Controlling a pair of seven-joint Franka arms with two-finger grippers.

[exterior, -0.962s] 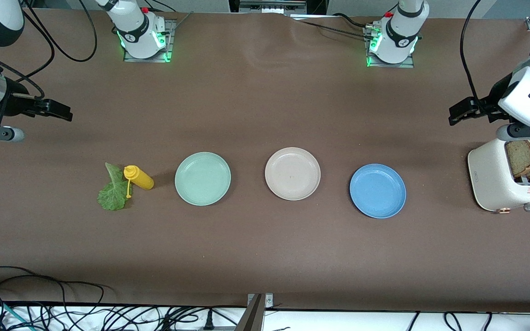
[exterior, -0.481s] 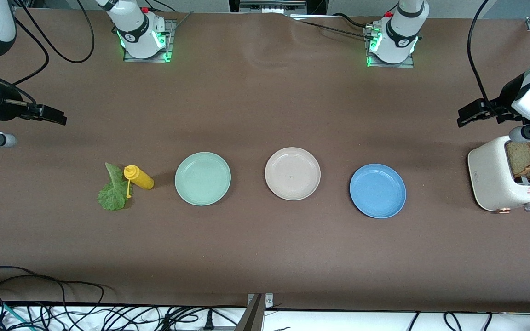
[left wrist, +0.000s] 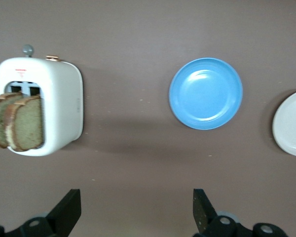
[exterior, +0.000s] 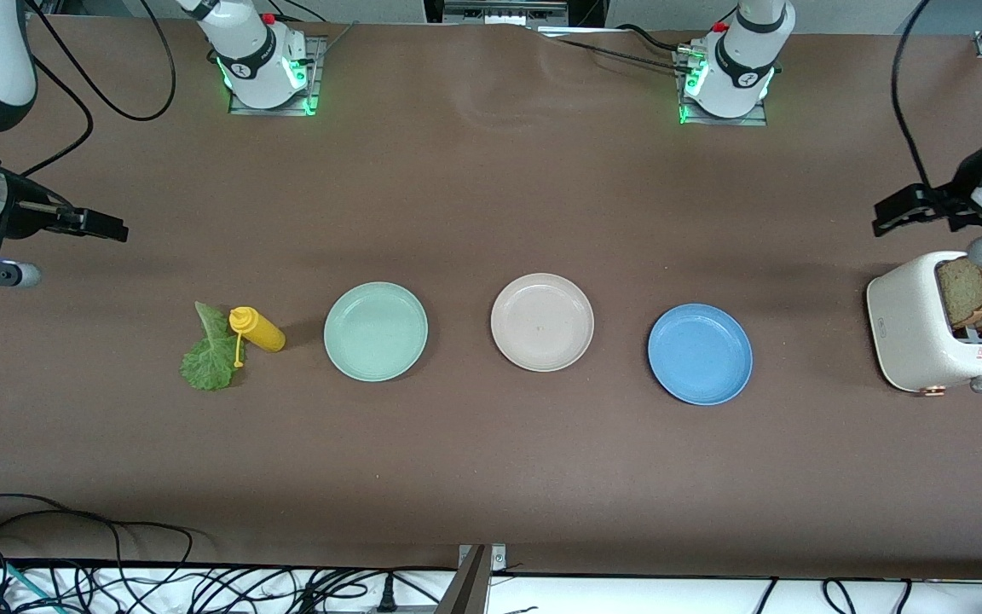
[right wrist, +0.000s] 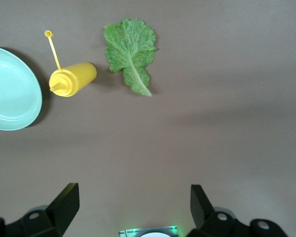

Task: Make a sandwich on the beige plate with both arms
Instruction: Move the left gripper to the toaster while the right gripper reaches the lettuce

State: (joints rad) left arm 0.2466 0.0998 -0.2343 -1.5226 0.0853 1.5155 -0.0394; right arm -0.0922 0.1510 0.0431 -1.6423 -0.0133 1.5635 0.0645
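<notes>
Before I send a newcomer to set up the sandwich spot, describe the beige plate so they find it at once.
Three round plates lie in a row across the middle of the brown table. The beige plate is the middle one, between the mint-green plate and the blue plate. It alone is pale beige-pink, and it is empty.

A brown table [exterior: 491, 452] carries everything. In a row along it lie a lettuce leaf [exterior: 211, 351], a yellow bottle [exterior: 259, 329] on its side touching the leaf, a green plate [exterior: 376, 331], a beige plate [exterior: 542, 322], a blue plate [exterior: 700, 354] and a white toaster [exterior: 926, 328] with two bread slices [exterior: 977, 294] standing in its slots. The leaf and bottle lie nearest the right gripper [exterior: 107, 226]; the toaster stands almost beneath the left gripper [exterior: 896, 213], both held wide open above bare tabletop.
</notes>
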